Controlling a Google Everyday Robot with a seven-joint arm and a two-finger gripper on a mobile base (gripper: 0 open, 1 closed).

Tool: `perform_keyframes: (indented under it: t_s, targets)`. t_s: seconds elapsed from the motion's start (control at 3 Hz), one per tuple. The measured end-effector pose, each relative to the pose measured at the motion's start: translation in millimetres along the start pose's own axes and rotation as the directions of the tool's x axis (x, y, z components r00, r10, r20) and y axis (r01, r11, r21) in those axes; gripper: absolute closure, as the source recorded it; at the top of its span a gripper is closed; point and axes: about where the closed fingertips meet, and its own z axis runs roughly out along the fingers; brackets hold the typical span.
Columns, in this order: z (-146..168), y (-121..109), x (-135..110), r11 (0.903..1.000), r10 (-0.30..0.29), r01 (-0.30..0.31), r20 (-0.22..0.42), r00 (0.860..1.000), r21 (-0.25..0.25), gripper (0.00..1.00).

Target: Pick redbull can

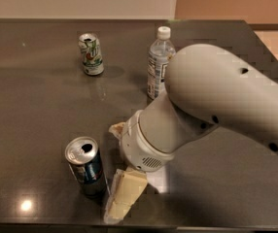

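The redbull can (pixel 86 167), blue and silver with an opened silver top, stands upright near the table's front edge at the left. My gripper (pixel 113 165) is just to the right of it, close to the table top. It is open and empty. One cream finger (pixel 123 196) lies in front of and beside the can's base, and the tip of the other finger (pixel 116 129) shows behind, past the can's right side. The can is not between the fingers. My large grey arm (pixel 217 101) fills the right half of the view.
A white-and-green can (pixel 92 54) stands at the back left. A clear plastic bottle (pixel 158 64) with a white cap stands at the back centre, partly behind my arm. The dark table (pixel 37 110) ends just in front of the redbull can.
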Motion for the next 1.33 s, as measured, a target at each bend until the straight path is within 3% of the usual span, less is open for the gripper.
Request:
perform_keyframes:
  t_s: [0.33,1.0,1.33]
  targets:
    - [11.1,0.9,-22.5,0.9998,0.005,-0.005,-0.001,1.0,-0.018,0.0]
    - [6.2,8.0,-49.1,0.9972,-0.015,0.02,0.074,0.997,-0.072,0.0]
    - [2.1,11.8,-47.5,0.9942,-0.023,0.034,0.11,0.994,-0.102,0.18]
